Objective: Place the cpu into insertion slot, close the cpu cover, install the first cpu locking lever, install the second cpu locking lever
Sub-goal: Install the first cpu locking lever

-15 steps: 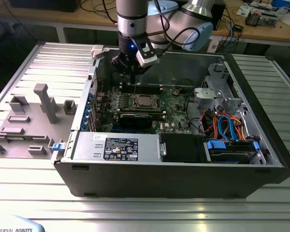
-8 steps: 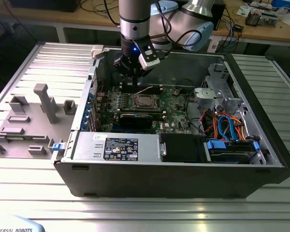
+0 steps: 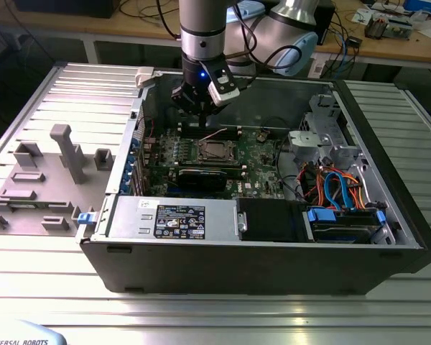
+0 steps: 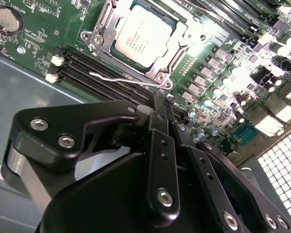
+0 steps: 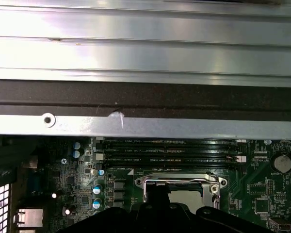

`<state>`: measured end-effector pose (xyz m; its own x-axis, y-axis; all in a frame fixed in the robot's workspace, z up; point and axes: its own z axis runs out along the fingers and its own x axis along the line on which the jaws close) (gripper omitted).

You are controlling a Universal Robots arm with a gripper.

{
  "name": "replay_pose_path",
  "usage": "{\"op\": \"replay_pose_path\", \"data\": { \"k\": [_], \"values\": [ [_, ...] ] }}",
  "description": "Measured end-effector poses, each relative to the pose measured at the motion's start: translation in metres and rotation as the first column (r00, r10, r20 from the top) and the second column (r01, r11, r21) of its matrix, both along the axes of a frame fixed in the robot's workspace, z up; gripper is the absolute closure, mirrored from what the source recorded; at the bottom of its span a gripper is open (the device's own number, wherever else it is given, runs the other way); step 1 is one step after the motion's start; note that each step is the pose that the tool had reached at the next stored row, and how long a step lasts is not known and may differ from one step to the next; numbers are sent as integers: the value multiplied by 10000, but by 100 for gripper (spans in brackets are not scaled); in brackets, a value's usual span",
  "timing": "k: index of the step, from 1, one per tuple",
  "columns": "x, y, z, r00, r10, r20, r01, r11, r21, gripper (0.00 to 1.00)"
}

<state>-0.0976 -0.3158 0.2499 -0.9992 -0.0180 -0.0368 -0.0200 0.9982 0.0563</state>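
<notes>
The cpu (image 4: pixel 143 36), a square chip with a dull silver top, lies in the insertion slot (image 4: pixel 101 35) on the green board. The cpu cover (image 4: pixel 178 52), a silvery frame, lies down around it. A thin wire locking lever (image 4: pixel 120 76) runs along the socket's edge over the black memory slots; I cannot tell whether it is latched. My gripper (image 4: pixel 161 99) hangs just above the board beside the socket, its black fingers (image 4: pixel 157 126) pressed together with nothing between them. In the exterior view the gripper (image 3: pixel 201 113) is behind the socket (image 3: pixel 215 149). The first wrist view has the socket (image 5: pixel 182 184) partly behind the gripper (image 5: pixel 157 204).
The board sits in an open black computer case (image 3: pixel 388 215) on a ribbed aluminium table. A long black expansion card (image 3: pixel 201 176), a power supply (image 3: pixel 172 215) and blue cables (image 3: pixel 337 187) lie nearer the front. Grey fixtures (image 3: pixel 68 151) stand at the exterior view's left. The case wall (image 5: pixel 145 124) is close by.
</notes>
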Motion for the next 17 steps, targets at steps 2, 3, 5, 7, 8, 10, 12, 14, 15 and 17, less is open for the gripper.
{"op": "replay_pose_path", "data": {
  "k": [2,3,5,7,8,10,12,14,15,17],
  "values": [
    [0,-5,-4,10000,0,0,0,10000,0,89],
    [0,-5,-4,10000,0,0,0,10000,0,89],
    [0,-5,-4,10000,0,0,0,10000,0,89],
    [0,-6,-4,10000,0,0,0,10000,0,89],
    [0,-6,-4,10000,0,0,0,10000,0,89],
    [1,-6,-4,10000,0,0,0,10000,0,89],
    [11,-7,-9,10000,2,-1,-2,10000,-2,89],
    [40,-6,-26,10000,-5,3,5,10000,34,89],
    [55,-7,-34,10000,-18,1,18,10000,79,89],
    [71,-7,-50,10000,-35,-2,35,9998,170,89]
  ]
}}
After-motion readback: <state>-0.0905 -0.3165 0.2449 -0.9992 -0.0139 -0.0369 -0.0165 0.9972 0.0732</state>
